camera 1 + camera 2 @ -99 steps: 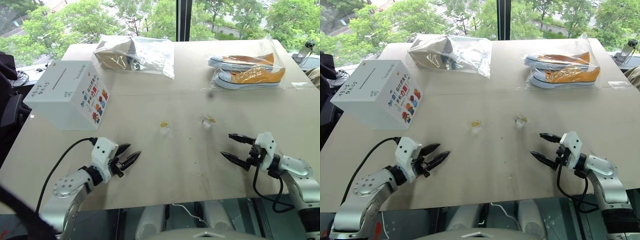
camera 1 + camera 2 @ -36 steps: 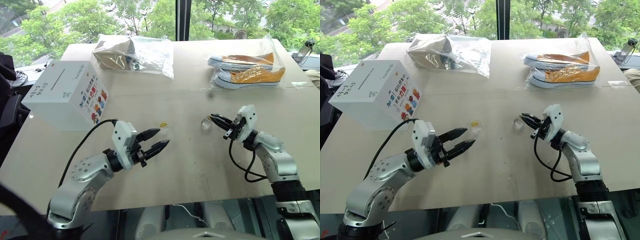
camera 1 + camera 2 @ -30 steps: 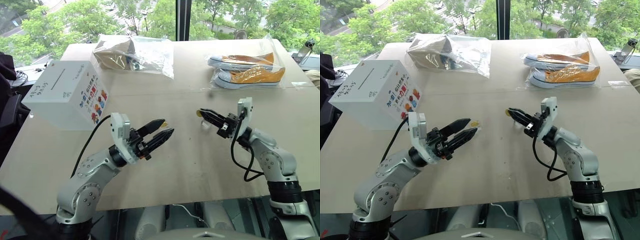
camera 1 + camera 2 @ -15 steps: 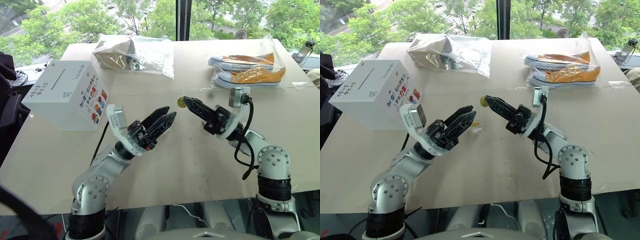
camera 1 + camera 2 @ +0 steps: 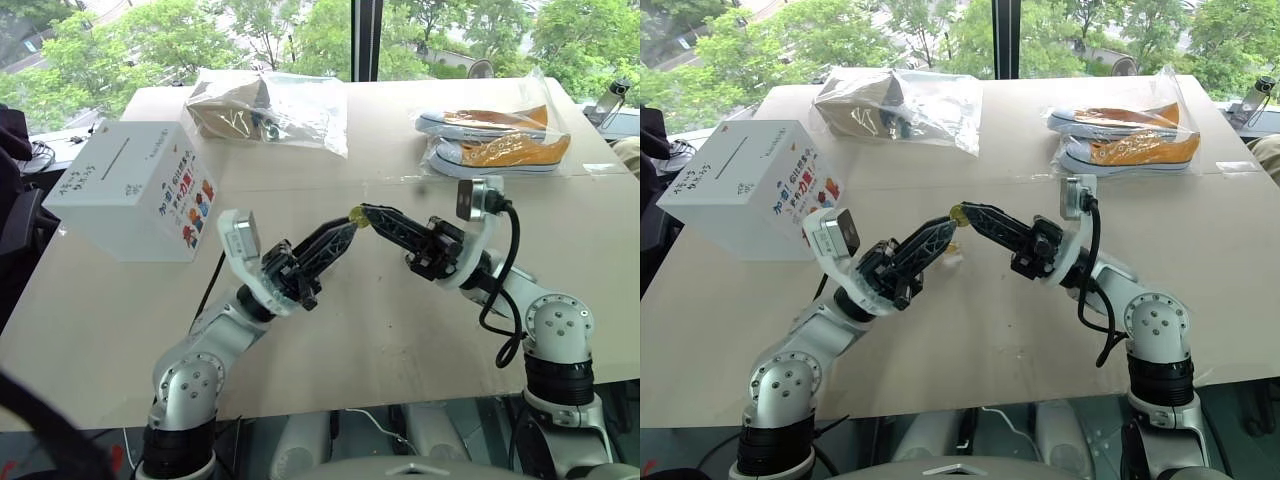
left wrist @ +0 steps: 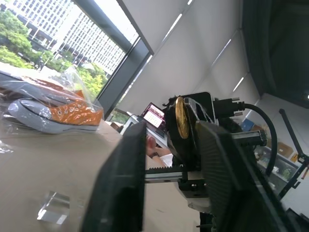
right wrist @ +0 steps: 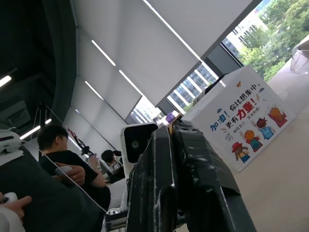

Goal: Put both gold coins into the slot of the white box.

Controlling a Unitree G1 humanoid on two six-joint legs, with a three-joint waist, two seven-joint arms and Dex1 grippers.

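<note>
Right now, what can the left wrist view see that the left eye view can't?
The left wrist view looks up at the ceiling and a small lit screen. The left eye view looks down on the white box, its slot and the bag with brown contents. Both show the gold coin pinched in the right claw, plus the orange sneakers.

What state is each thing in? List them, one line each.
gold coin: off the table, pinched at the right hand's tip.
right hand: shut on the gold coin, raised.
left hand: raised, tip by the gold coin.
white box: upright on the table, slot on top, uncovered.
clear block: on the table, bare.
orange shoes: bagged, lying on the table.
</note>
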